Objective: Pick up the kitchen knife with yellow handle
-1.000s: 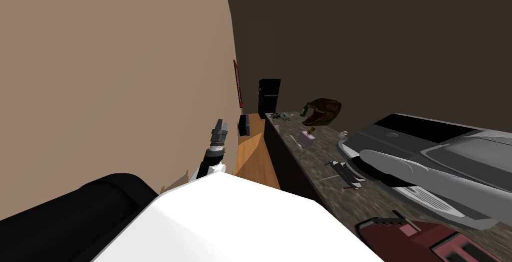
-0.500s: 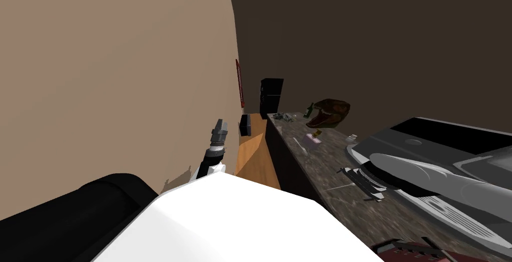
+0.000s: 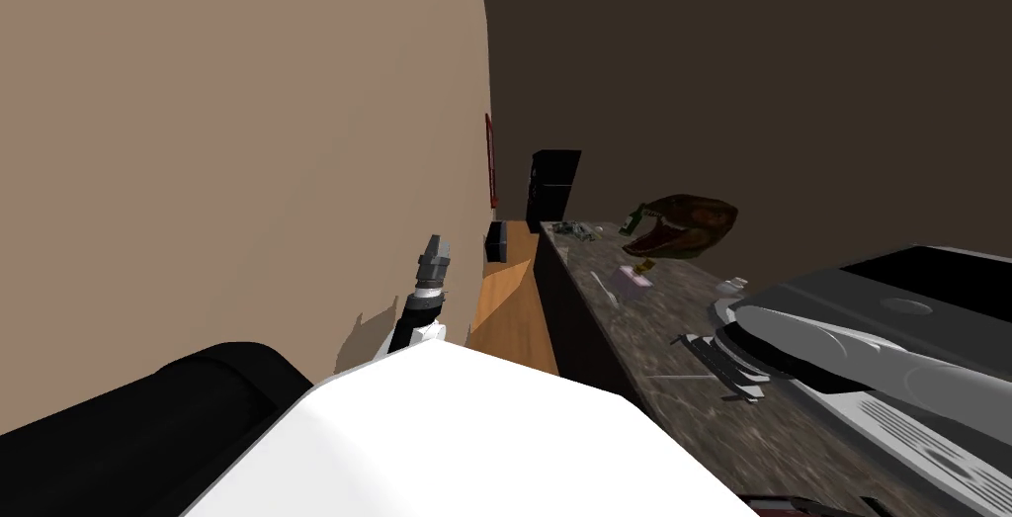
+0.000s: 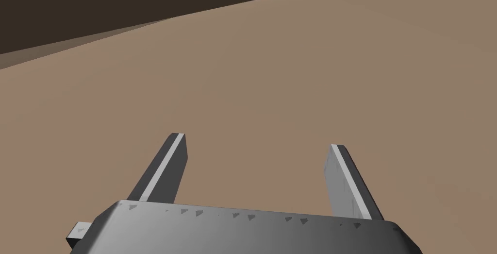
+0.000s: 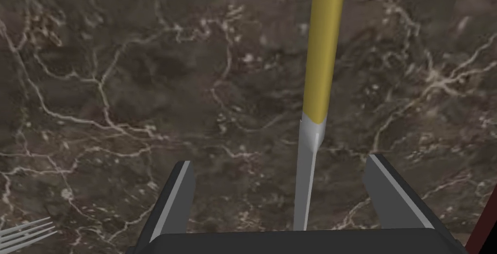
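Observation:
The knife lies flat on the dark marbled counter (image 5: 121, 71). Its yellow handle (image 5: 324, 47) points away from my right gripper (image 5: 280, 161), and its grey blade (image 5: 305, 183) runs back between the two fingers, nearer one of them. That gripper is open just above the counter, with neither finger touching the blade. In the head view the right gripper (image 3: 729, 368) hangs over the counter (image 3: 632, 353) at the end of the grey forearm. My left gripper (image 3: 436, 247) is raised beside the tan wall and is open (image 4: 257, 141), holding nothing.
A fork's tines (image 5: 24, 231) lie near the right gripper. Further along the counter are a pink box (image 3: 632, 279) and a brown hollow object (image 3: 692, 224). A black cabinet (image 3: 555, 185) stands at the far end. A strip of wooden floor (image 3: 509, 313) runs between wall and counter.
The whole head picture has slid rightward, so I have turned or moved. The red object at the bottom right has almost left the picture. The left arm keeps its pose.

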Robot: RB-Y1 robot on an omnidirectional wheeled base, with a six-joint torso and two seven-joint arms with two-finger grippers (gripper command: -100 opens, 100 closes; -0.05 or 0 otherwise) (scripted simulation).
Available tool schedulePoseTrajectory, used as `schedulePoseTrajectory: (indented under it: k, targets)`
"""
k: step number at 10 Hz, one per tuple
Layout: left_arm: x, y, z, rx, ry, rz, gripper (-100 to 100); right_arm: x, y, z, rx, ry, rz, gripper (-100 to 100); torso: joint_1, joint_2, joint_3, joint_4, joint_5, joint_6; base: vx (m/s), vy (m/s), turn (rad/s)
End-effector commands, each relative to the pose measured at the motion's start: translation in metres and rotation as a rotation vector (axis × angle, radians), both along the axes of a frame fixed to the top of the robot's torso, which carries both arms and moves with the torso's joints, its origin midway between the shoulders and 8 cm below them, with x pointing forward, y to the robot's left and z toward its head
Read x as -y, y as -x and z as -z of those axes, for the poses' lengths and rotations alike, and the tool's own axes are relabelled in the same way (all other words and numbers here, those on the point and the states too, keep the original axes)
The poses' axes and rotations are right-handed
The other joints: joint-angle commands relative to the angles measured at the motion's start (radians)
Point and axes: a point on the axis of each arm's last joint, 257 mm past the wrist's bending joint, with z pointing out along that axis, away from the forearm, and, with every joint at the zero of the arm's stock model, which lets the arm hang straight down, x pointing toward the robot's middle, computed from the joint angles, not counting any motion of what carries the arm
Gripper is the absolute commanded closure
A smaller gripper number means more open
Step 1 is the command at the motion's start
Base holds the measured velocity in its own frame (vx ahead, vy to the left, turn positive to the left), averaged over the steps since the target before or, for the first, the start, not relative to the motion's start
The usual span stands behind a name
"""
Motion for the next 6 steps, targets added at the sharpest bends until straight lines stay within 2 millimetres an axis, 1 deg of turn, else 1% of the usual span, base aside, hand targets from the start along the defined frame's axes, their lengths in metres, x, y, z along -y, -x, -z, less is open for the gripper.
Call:
schedulePoseTrajectory:
  k: [1, 4, 5, 6]
  targets:
    - [0.0, 0.0, 0.0, 0.0, 0.0, 0.0, 0, 0.006, 0.002, 0.004, 0.0, 0.001, 0.043, -100, 0.0, 0.0, 0.0, 0.0, 0.0, 0.0, -0.13, -0.038, 0.252]
    - [0.0, 0.0, 0.0, 0.0, 0.0, 0.0, 0, 0.016, 0.006, 0.011, 0.0, 0.002, 0.119, -100, 0.001, -0.003, -0.002, -0.001, 0.0, -0.001, -0.125, -0.027, 0.267]
    - [0.0, 0.0, 0.0, 0.0, 0.0, 0.0, 0, 0.019, 0.008, 0.013, 0.0, 0.002, 0.144, -100, 0.002, -0.003, -0.002, -0.001, 0.001, 0.0, -0.154, -0.035, 0.209]
    - [0.0, 0.0, 0.0, 0.0, 0.0, 0.0, 0, 0.017, 0.006, 0.011, 0.001, 0.002, 0.126, -100, 0.001, -0.002, -0.001, 0.0, 0.0, 0.0, -0.07, -0.022, 0.041]
